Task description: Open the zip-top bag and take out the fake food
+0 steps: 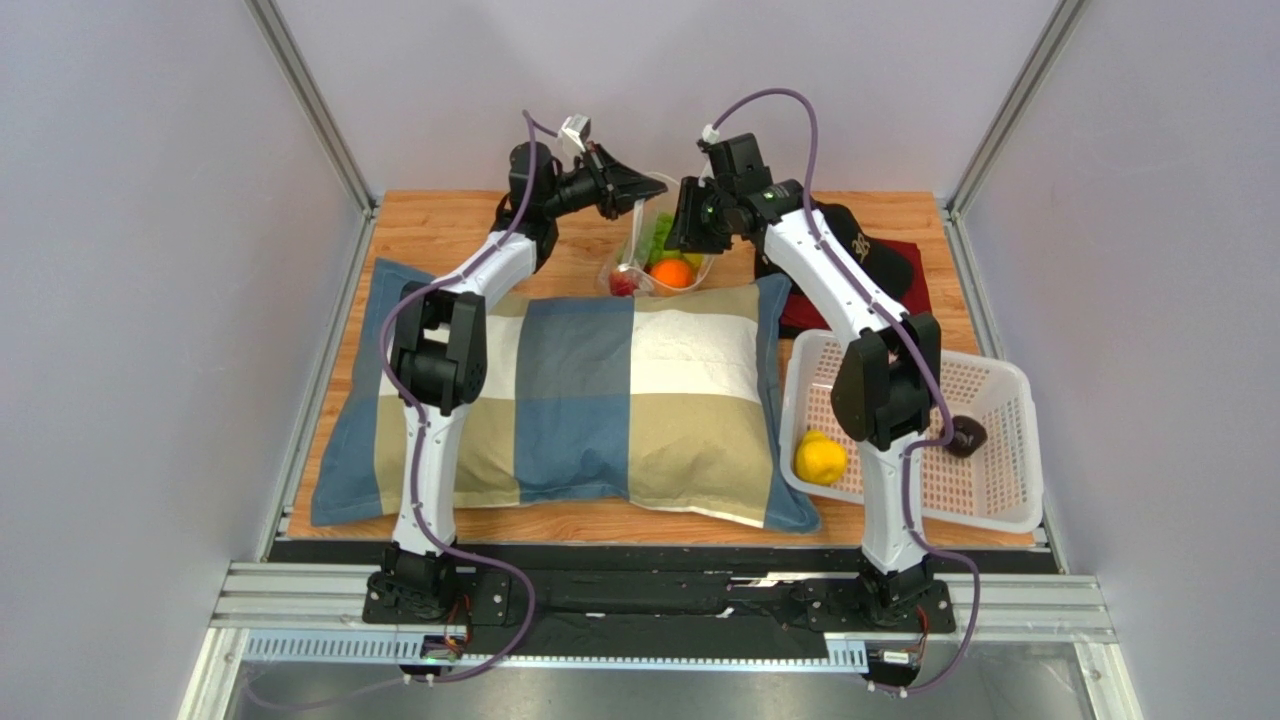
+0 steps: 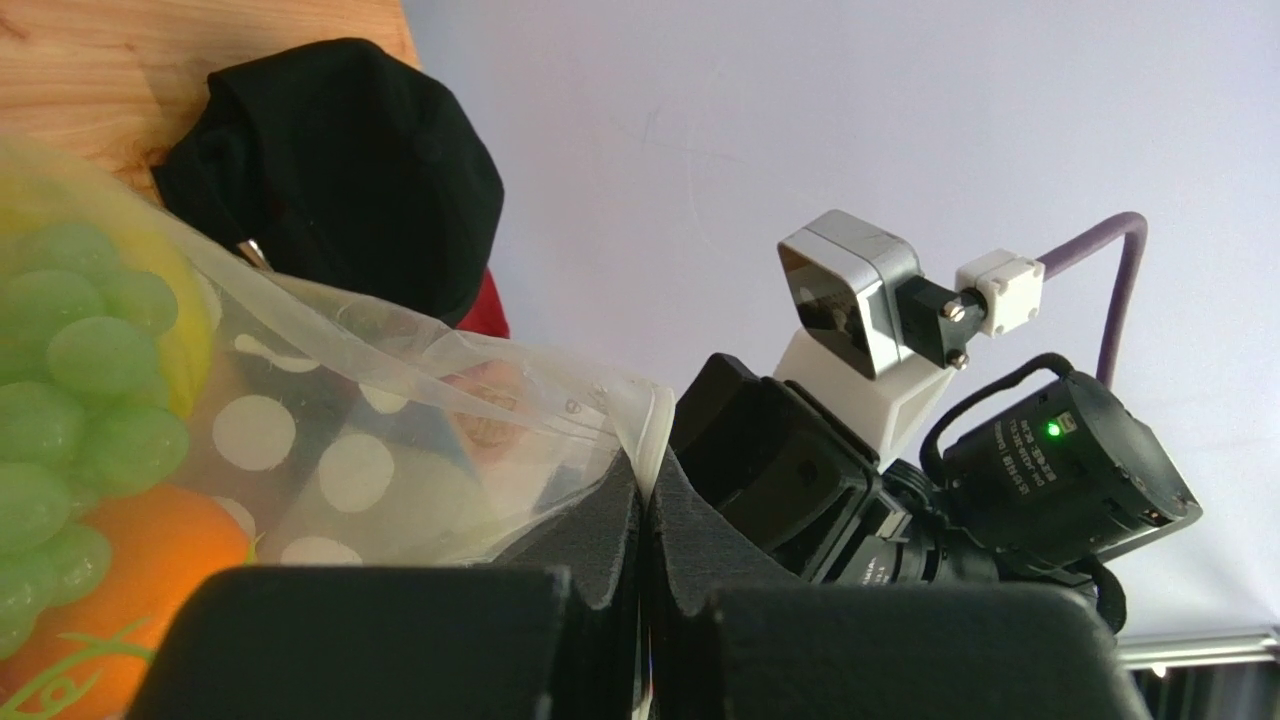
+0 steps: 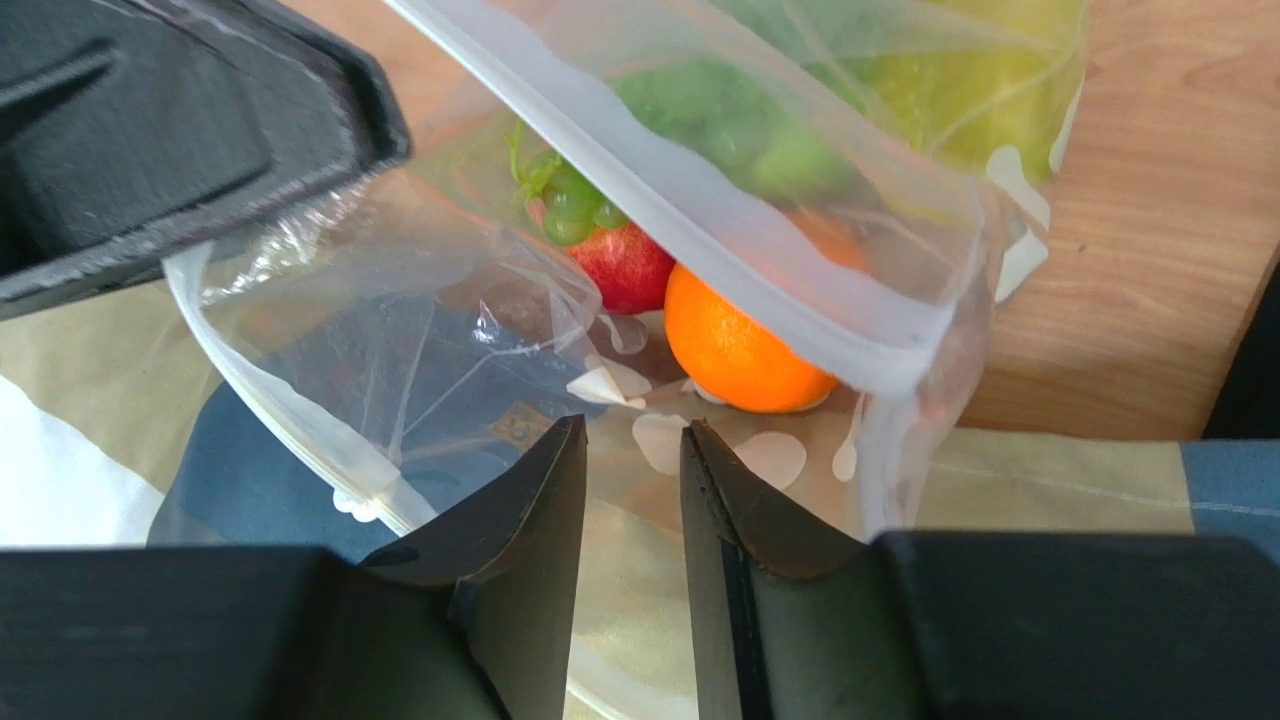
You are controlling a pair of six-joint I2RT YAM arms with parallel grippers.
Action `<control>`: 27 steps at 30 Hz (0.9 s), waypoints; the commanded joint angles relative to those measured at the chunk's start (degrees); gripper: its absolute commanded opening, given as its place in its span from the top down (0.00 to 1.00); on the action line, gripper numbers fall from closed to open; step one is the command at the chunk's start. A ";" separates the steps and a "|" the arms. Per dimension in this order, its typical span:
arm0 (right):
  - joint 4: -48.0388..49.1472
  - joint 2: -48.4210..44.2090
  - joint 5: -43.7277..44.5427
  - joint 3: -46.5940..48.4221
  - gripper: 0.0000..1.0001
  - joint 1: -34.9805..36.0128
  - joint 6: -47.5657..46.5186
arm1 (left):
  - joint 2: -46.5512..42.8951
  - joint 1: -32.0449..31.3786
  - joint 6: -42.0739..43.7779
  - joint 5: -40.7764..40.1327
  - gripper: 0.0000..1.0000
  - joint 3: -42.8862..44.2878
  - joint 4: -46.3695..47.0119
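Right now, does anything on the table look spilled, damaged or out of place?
Nothing spilled or damaged. The zip-top bag is held up by one rim in the left gripper, mouth gaping, with orange, apple and grapes inside. The lemon lies in the basket, apart from them.

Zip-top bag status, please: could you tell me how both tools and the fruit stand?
Left tool shut on zip-top bag rim. Right tool narrowly open at bag mouth. Orange, apple, grapes inside. Nothing in the way.
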 commanded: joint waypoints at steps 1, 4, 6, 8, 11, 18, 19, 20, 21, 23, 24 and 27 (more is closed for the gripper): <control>6.15 -0.03 0.68 0.71 0.65 0.40 -3.10 | -0.34 -0.38 -1.87 -1.26 1.00 1.58 4.49; 6.85 2.78 3.31 0.97 0.58 0.40 -4.42 | -0.08 -0.47 -2.14 -1.88 1.00 2.81 4.32; 7.29 4.45 4.19 1.76 0.57 0.40 -5.13 | 0.71 -0.47 -2.58 -2.32 1.00 4.64 3.97; 7.38 7.35 4.02 3.96 0.54 0.31 -6.01 | 2.11 -0.55 -4.15 -2.84 1.00 5.71 4.75; 8.61 10.25 4.19 5.28 0.52 0.31 -7.06 | 3.79 -0.82 -5.74 -3.72 1.00 7.99 5.28; 8.71 13.51 7.89 6.16 0.39 -0.91 -7.50 | 5.46 -1.26 -5.92 -4.25 1.00 8.70 5.81; 8.35 13.60 8.15 6.16 0.37 -1.00 -7.85 | 5.46 -1.26 -5.83 -4.16 1.00 8.61 5.81; 7.92 13.68 8.50 5.81 0.35 -1.00 -8.47 | 5.55 -1.26 -5.57 -4.16 1.00 8.61 5.64; 7.91 13.68 8.68 5.46 0.32 -1.00 -9.34 | 5.64 -1.26 -5.48 -4.16 1.00 8.61 5.46; 8.17 13.95 8.16 5.20 0.27 -1.09 -9.35 | 5.99 -1.26 -5.65 -4.16 1.00 8.52 5.55; 8.09 14.73 7.28 5.63 0.25 -1.09 -9.18 | 6.16 -1.26 -5.91 -4.34 1.00 8.52 5.64; 8.09 16.58 6.22 6.60 0.18 -0.92 -8.39 | 7.04 -1.26 -7.50 -4.69 1.00 8.79 7.30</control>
